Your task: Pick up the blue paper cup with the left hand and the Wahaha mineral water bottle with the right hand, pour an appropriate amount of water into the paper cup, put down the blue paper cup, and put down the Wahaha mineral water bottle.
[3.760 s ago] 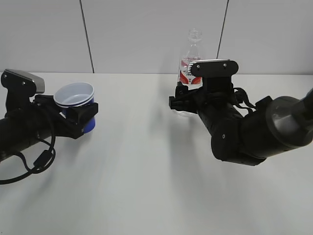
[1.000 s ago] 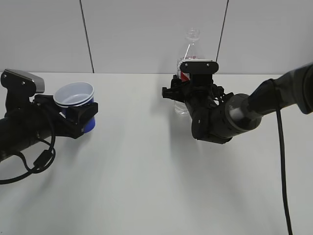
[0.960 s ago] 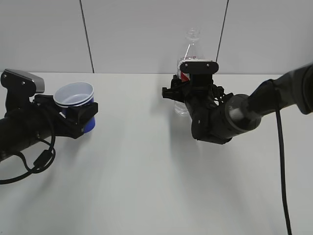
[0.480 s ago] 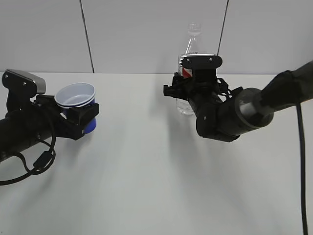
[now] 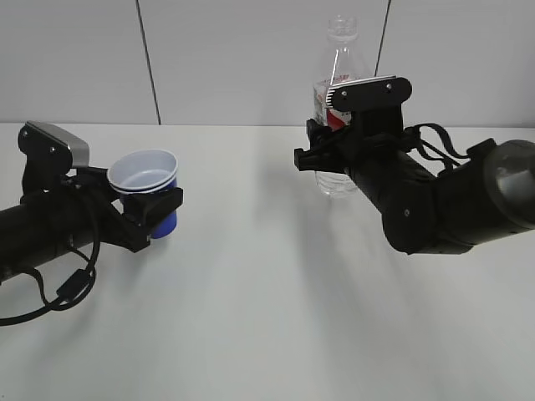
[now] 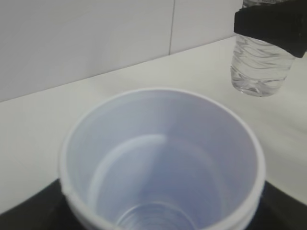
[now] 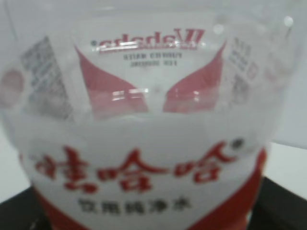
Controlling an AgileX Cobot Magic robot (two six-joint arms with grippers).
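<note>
- While the left jaws (image 5: pixel 150 213) grip the cup (image 5: pixel 149 185) upright between them, it hangs above the bench (image 5: pixel 251 317).
- Right jaws (image 5: pixel 322 154) clamp the bottle (image 5: pixel 338 117) at its label, lifted clear.
- White bench, pale panelled wall (image 5: pixel 234 58) behind.

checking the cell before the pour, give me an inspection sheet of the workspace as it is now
surface: white table, bare and dry where visible
cup: blue paper cup upright, held above the table, empty inside in the left wrist view
bottle: Wahaha mineral water bottle upright, uncapped, lifted off the table, base clear of it
water: level cannot be told
clutter: nothing seen
left gripper: shut on the cup
right gripper: shut on the bottle at its label
cables: black cable loops under the left arm; cables run over the right wrist, none near the cup or the bottle
surroundings: pale panelled wall behind the table
</note>
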